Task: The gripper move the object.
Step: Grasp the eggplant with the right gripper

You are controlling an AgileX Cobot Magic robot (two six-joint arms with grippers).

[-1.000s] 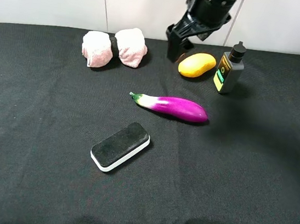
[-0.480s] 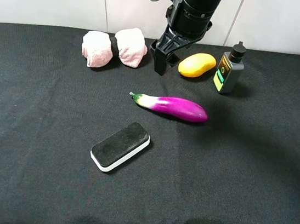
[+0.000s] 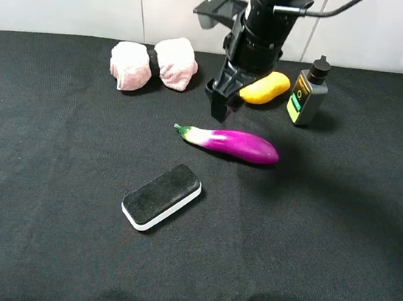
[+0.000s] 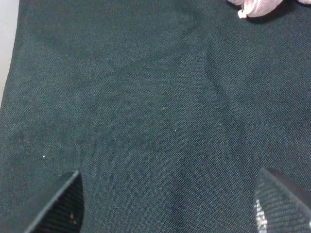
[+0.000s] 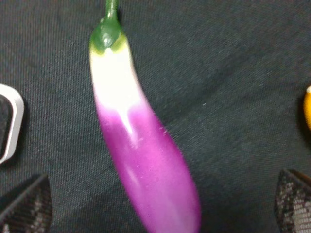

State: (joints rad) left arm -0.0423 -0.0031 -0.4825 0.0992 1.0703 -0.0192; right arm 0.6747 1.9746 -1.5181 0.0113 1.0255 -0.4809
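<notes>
- My right pincer (image 3: 218, 108) hangs in the upper middle of the high view. It is just above the toy eggplant (image 3: 232, 144) in the frame and beside the yellow mango (image 3: 264, 87).
- In my right wrist view the two fingertips (image 5: 24, 204) sit at the bottom corners, wide apart. They hold nothing, and the eggplant's purple body runs down between them.
- The eggplant lies flat on the black tablecloth (image 3: 49, 175), a little right of centre in the high view. Its green stem points toward the left of the frame.
- I judge that nothing of the task is done yet: the eggplant is neither touched nor lifted.
- I am lined up over its fat purple end and wide enough to straddle it.
- What remains is to come down, close on the body, lift it and set it elsewhere.
- The whiteboard eraser (image 3: 161, 196) lies lower left of the eggplant, the dark bottle (image 3: 308, 94) upper right and the pink rolled towel (image 3: 153, 62) upper left. All are apart from it.
- My left pincer (image 4: 172, 206) is also spread wide and holds nothing, over bare cloth.
</notes>
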